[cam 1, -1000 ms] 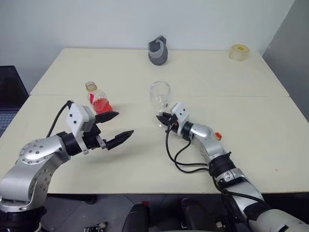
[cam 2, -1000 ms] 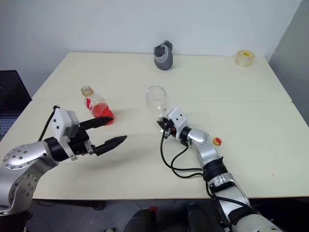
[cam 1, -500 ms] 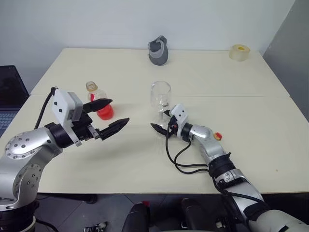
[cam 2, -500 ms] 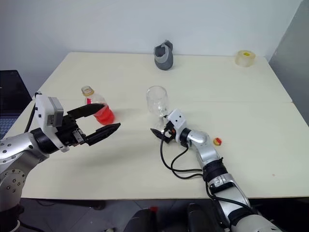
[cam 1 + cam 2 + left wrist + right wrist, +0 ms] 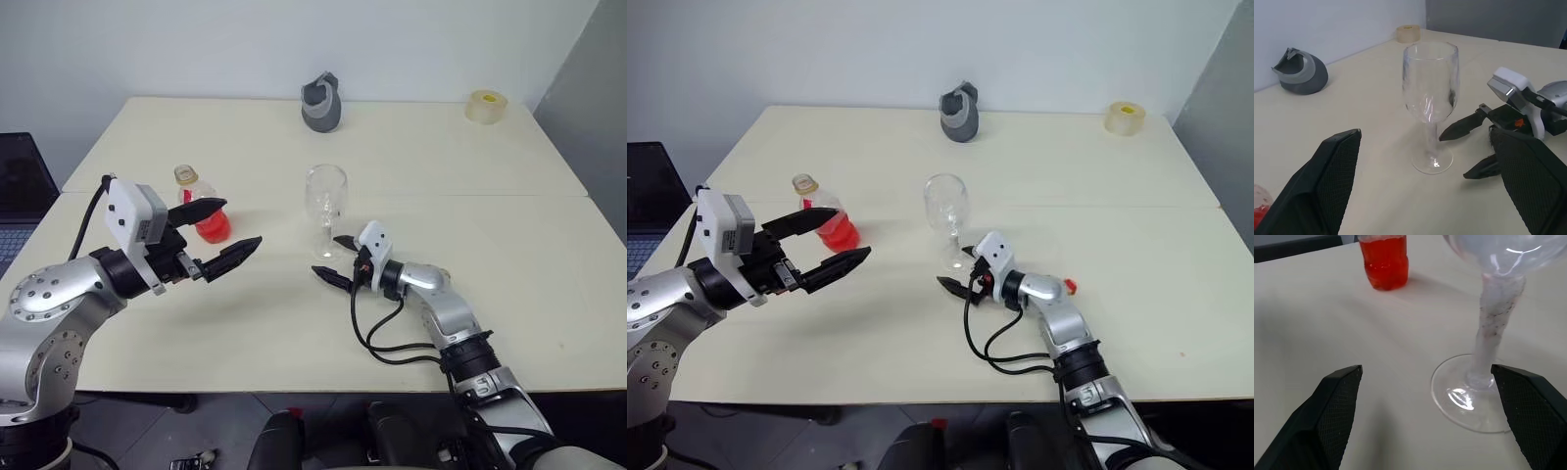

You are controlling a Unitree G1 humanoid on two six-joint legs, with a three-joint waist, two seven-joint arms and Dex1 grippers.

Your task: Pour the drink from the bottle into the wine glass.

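Two grippers are over a cream table point(image 5: 470, 323), and both have their fingers spread with nothing between them. The left gripper point(image 5: 223, 233) is raised above the table's left part, pointing toward the middle; its upper finger crosses in front of the bottle point(image 5: 201, 208) in the head views, but it does not hold the bottle. The bottle stands upright on the table with its cap off, and the drink point(image 5: 212, 225) fills its lower part, bright red. The wine glass point(image 5: 325, 210) stands upright near the middle of the table, well apart from the bottle and to its right, and its bowl looks clear and empty. The right gripper point(image 5: 336, 259) lies low over the table just beside the glass's foot, on the near right side of it, fingers pointing at the stem from either side but not touching it; in the right wrist view the foot and stem point(image 5: 1484, 352) stand between the two black fingers point(image 5: 1334, 406) with a clear gap only on the left. At the far edge sit a grey jug-like object point(image 5: 321, 102) and, toward the far right corner, a roll of tape point(image 5: 486, 106). A small red-and-yellow thing point(image 5: 1069, 286) shows just behind the right forearm.
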